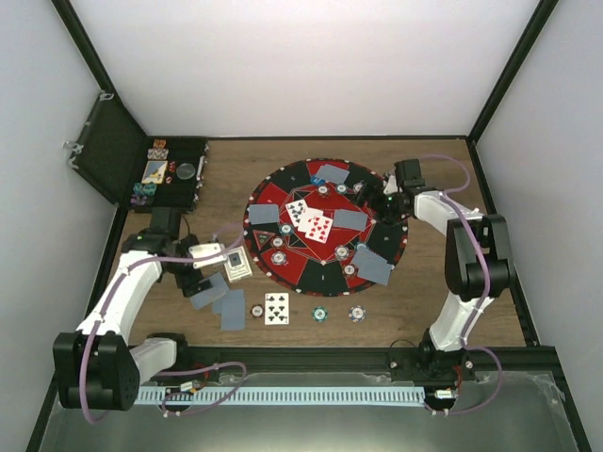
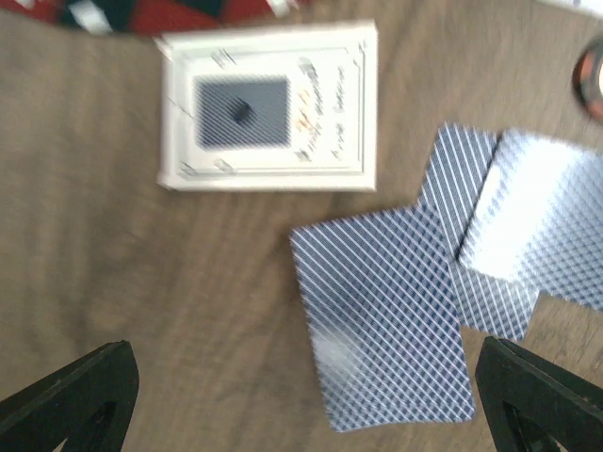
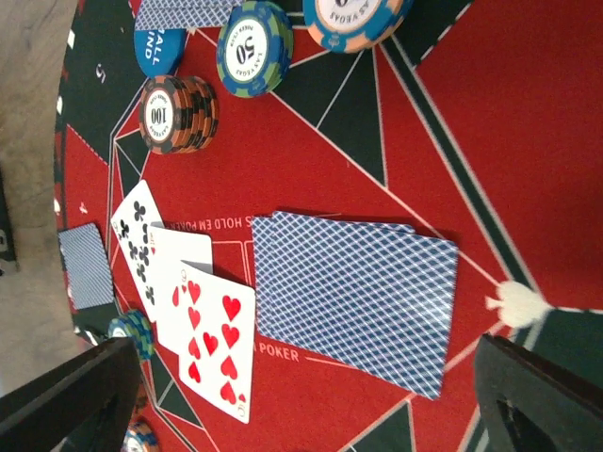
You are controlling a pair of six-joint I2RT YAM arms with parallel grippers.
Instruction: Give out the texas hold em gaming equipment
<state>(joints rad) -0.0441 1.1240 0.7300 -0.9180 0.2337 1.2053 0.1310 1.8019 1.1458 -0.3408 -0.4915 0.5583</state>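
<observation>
Cards face-down below wide-spread left claw

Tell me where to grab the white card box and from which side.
Likely best to come straight down with the left end effector and pinch the card box across its two long edges: it lies flat on the table, so only its thin sides offer purchase.

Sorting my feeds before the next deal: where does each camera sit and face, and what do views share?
Top external: above and behind, looking down on the mat; left arm, right arm show.
Left wrist: looks down at the card box; open left gripper shows.
Right wrist: low over mat, at face-up cards; open right gripper.
Shared: card box, top and left.
</observation>
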